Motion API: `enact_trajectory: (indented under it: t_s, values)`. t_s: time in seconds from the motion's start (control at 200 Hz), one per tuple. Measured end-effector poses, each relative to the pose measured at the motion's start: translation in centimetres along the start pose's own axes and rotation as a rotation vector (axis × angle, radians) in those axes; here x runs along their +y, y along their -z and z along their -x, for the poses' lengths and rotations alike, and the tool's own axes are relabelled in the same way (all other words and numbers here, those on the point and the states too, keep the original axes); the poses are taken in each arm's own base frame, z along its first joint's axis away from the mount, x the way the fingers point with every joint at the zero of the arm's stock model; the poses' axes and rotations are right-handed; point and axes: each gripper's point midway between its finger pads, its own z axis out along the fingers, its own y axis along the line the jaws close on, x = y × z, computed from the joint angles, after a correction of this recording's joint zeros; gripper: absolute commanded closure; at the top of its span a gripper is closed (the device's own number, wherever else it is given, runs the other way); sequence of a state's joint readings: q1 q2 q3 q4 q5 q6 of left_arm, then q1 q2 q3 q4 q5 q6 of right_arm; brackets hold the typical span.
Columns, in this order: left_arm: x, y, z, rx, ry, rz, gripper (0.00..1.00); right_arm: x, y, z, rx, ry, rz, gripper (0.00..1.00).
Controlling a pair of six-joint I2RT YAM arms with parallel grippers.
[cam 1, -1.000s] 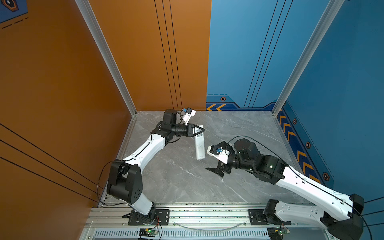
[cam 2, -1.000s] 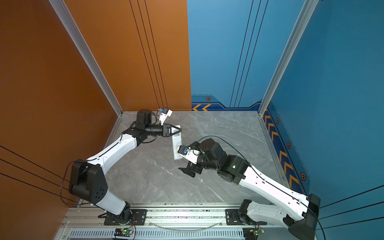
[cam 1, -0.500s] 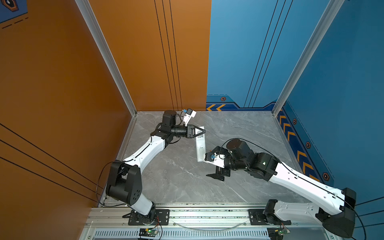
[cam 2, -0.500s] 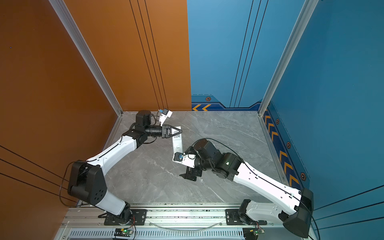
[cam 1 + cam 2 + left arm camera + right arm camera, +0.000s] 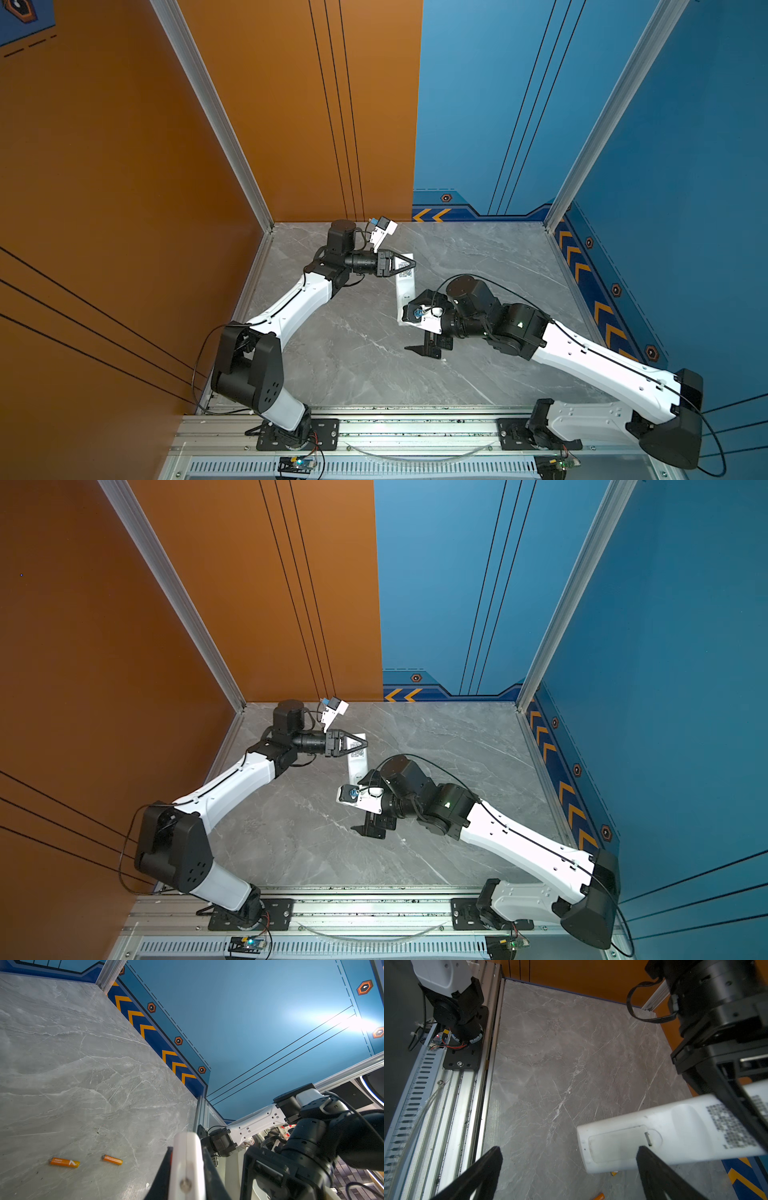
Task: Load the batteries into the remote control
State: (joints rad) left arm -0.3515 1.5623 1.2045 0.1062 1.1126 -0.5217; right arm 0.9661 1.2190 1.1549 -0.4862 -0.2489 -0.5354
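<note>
My left gripper (image 5: 409,264) (image 5: 360,743) is shut across the upper part of the white remote control (image 5: 405,286) (image 5: 356,766) and holds it above the table. In the left wrist view the remote (image 5: 187,1167) sits edge-on between the jaws of the left gripper (image 5: 187,1159). My right gripper (image 5: 409,328) (image 5: 569,1149) stands open at the remote's free end (image 5: 643,1142), whose plain back with a closed cover (image 5: 616,1142) faces the camera. Two orange batteries (image 5: 64,1162) (image 5: 112,1159) lie on the table; one battery (image 5: 599,1196) shows below the remote. Both are hidden in the top views.
Grey marble table (image 5: 353,353) boxed in by orange and blue walls. An aluminium rail (image 5: 374,428) with both arm bases runs along the front edge. The right arm's wrist (image 5: 478,307) sits close beside the held remote.
My right gripper has moved left and come up to the remote's free end, still open. The left gripper keeps hold of the remote and has barely shifted.
</note>
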Motion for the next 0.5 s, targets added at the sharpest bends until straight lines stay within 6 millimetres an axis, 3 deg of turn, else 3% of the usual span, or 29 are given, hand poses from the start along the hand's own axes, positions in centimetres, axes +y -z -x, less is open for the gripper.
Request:
enact_trajectory:
  t_s: [0.501]
  values:
    - [-0.9, -0.6, -0.6, 0.025, -0.003, -0.034, 1.00, -1.3, -0.6, 0.0, 0.004, 0.022, -0.053, 0.02]
